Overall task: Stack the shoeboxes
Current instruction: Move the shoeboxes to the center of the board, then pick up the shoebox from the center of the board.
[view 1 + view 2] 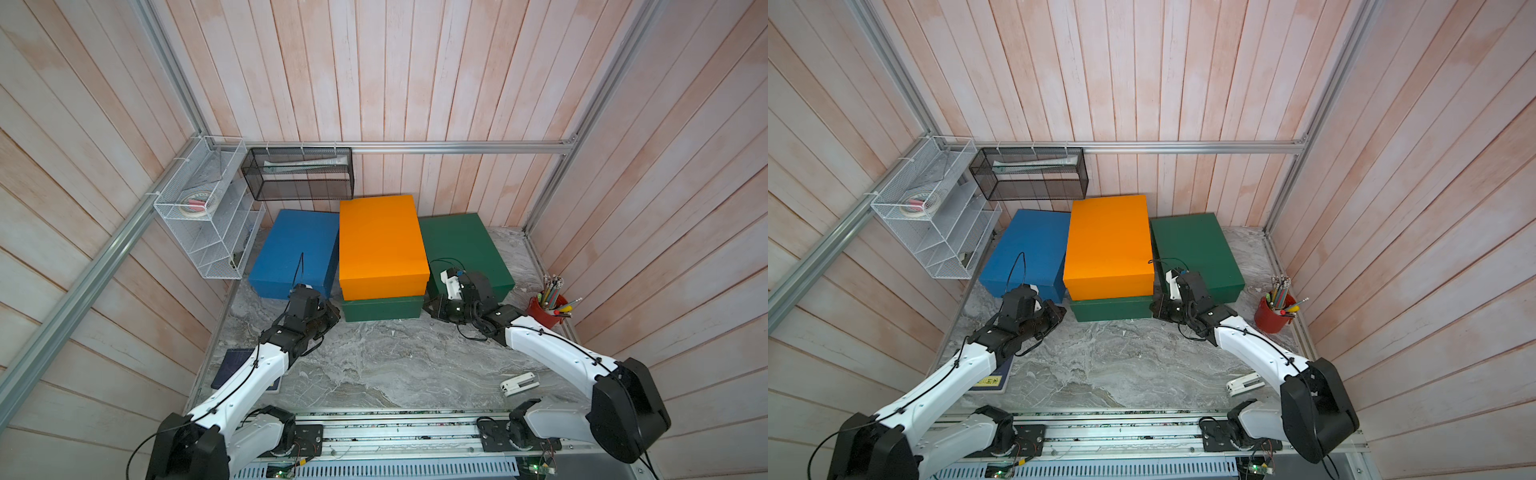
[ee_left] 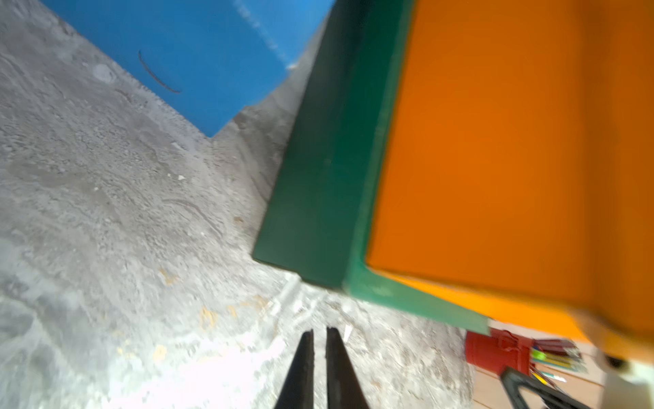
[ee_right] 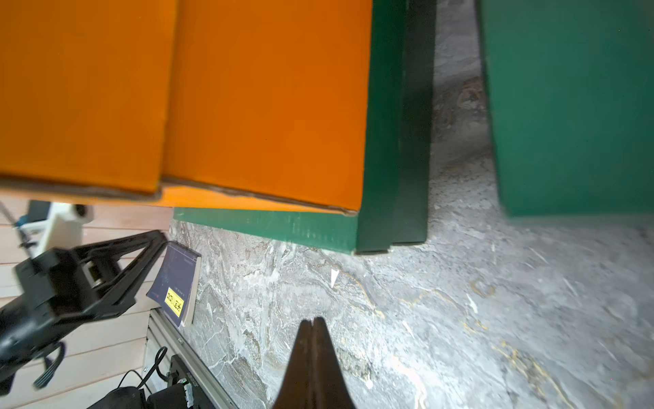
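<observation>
Orange shoebox [image 1: 380, 241] sits on one green shoebox [image 1: 382, 308], at the desk's [image 1: 395, 365] back. Blue shoebox [image 1: 293, 249] just left, second green shoebox [image 1: 459, 245] just right, both unstacked. Your left jaws nearly clenched, right jaws clenched — both empty, near the stack's front corners.

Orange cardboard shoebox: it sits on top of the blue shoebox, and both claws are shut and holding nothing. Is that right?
Not quite. The orange cardboard shoebox rests on a dark green cardboard shoebox, not on the blue cardboard shoebox, which stands on the table beside that pile. Both top views show this. The rest holds: the left claw and the right claw are shut and empty.
</observation>
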`<state>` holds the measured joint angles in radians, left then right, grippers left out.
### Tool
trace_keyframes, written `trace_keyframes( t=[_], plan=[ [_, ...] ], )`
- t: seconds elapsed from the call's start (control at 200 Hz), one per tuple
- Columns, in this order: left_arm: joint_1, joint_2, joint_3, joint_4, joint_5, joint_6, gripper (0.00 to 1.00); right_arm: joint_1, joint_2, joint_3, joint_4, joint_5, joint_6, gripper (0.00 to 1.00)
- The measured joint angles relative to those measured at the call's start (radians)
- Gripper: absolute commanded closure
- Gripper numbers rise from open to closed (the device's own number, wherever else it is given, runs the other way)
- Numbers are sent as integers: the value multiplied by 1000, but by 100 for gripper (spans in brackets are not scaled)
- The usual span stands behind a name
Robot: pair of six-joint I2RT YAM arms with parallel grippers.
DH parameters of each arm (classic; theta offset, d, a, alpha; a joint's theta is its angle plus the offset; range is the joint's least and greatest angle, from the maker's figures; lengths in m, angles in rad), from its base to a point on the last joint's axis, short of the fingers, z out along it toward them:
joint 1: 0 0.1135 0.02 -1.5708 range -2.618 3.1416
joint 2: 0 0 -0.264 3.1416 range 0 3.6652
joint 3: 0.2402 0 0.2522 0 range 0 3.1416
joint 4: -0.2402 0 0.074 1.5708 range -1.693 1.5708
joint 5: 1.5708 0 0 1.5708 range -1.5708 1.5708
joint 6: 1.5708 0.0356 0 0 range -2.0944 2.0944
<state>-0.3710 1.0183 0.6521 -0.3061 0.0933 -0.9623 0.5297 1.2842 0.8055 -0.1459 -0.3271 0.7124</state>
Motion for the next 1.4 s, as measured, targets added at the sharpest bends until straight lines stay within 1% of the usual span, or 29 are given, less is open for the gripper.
trace_keyframes(
  t=[0.07,0.145,0.265,0.325,0.395,0.495,0.51,0.545,0.61,0.645,0.675,0.7,0.79,0.85,0.93,1.01,1.265,1.4],
  plan=[
    [-65,-82,33,-69,-56,-12,88,-16,-29,15,-66,17,-21,100],
    [-137,-146,79,-122,-118,-30,88,-55,-58,42,-130,33,-47,100],
    [-237,-173,142,-148,-200,-56,88,-145,-92,113,-225,60,-97,100],
    [-305,-134,180,-145,-235,-60,88,-207,-101,160,-261,71,-129,100],
    [-401,-23,263,-137,-270,-51,86,-287,-98,225,-291,72,-167,100],
    [-526,195,441,-127,-316,0,71,-408,-71,315,-316,59,-218,100],
    [-541,224,466,-126,-320,21,67,-424,-64,327,-316,56,-225,98],
    [-582,300,538,-123,-334,51,61,-464,-45,353,-319,47,-240,91],
    [-640,411,653,-120,-346,94,51,-530,-6,388,-321,21,-259,70],
    [-665,465,712,-121,-347,118,44,-561,16,402,-322,4,-267,62],
    [-680,500,752,-122,-348,132,37,-590,40,415,-324,-17,-279,57],
    [-689,528,784,-124,-348,134,33,-612,59,426,-327,-37,-291,55],
    [-700,601,858,-124,-342,160,24,-679,147,477,-336,-100,-303,48],
    [-700,634,885,-124,-334,172,20,-710,209,517,-344,-126,-313,45],
    [-699,679,919,-129,-317,171,18,-726,277,561,-352,-136,-326,42],
    [-702,731,962,-129,-300,173,18,-726,318,580,-351,-135,-323,41],
    [-727,932,1094,-116,-246,164,17,-726,356,604,-336,-109,-312,41],
    [-724,1050,1149,-122,-247,148,15,-726,388,629,-319,-102,-313,41]
  ],
)
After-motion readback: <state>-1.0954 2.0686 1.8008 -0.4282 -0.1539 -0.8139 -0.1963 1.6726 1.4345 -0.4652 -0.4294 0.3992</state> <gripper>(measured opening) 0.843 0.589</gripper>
